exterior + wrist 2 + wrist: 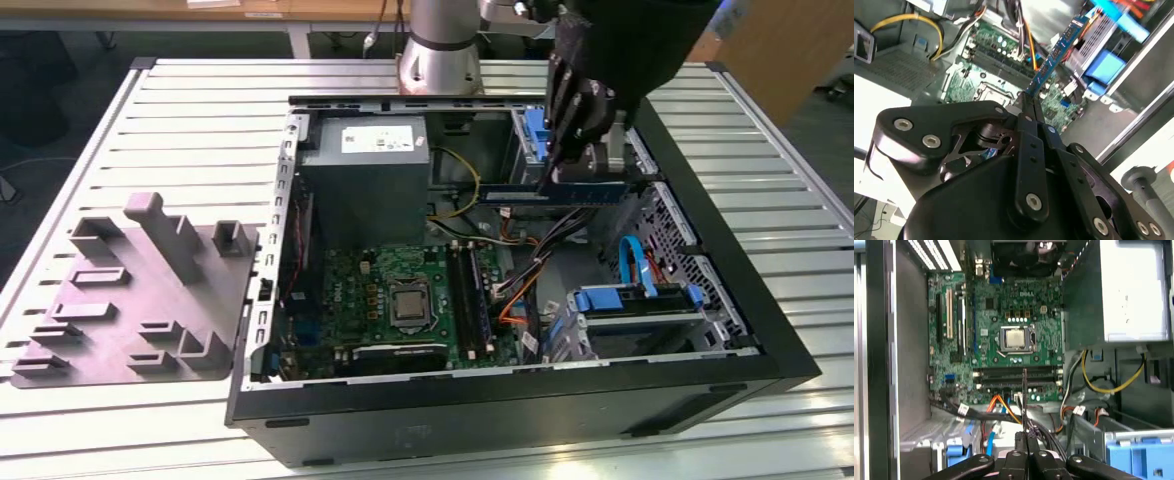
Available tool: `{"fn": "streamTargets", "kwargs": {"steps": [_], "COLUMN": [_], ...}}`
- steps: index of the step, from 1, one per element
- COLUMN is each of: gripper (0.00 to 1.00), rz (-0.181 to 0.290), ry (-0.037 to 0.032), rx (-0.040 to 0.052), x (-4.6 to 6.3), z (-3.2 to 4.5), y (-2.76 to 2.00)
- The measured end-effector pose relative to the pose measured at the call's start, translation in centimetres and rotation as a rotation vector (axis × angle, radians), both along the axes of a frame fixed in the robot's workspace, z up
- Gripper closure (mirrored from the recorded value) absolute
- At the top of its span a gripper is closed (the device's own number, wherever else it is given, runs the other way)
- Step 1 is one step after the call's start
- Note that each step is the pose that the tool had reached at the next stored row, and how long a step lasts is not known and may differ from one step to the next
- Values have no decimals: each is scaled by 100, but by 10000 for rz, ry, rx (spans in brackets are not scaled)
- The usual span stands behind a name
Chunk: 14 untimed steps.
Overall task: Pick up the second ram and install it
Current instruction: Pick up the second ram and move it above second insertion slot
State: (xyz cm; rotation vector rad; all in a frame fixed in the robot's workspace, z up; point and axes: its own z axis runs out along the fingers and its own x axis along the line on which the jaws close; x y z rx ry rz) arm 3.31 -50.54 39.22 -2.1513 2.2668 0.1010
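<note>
1. White slatted table (pixel 200 110) carries everything.
2. Open black computer case (pixel 534 415) lies on its side on it, toward the exterior view's right.
3. Grey moulded fixture plate (pixel 134 320) lies flat just beside the case, exterior view's left.

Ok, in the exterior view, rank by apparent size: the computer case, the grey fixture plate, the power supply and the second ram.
Largest to smallest:
computer case
grey fixture plate
power supply
second ram, gripped by the end effector and partly hidden by it, yet plainly smallest.
</note>
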Motion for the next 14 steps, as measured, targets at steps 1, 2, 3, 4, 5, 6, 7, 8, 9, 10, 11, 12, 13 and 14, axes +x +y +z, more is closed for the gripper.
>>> {"fn": "streamTargets", "kwargs": {"steps": [1, 2, 3, 4, 5, 6, 7, 8, 9, 10, 11, 12, 13, 14], "gripper": [88, 88, 88, 88, 88, 88, 88, 88, 88, 88, 88, 88, 88, 88], "rz": [0, 0, -1, 0, 0, 0, 0, 0, -1, 0, 0, 0, 0, -1], "ry": [0, 0, -1, 0, 0, -1, 0, 0, 0, 0, 0, 0, 0, 0], "rx": [0, -1, 0, 0, 0, 0, 1, 0, 0, -1, 1, 0, -1, 0], "x": [32, 64, 97, 130, 162, 195, 227, 259, 291, 324, 358, 390, 423, 454], "z": [0, 0, -1, -1, -1, -1, -2, -2, -2, -2, -2, -2, -2, -3], "y": [0, 0, 0, 0, 0, 0, 0, 0, 0, 0, 0, 0, 0, 0]}}
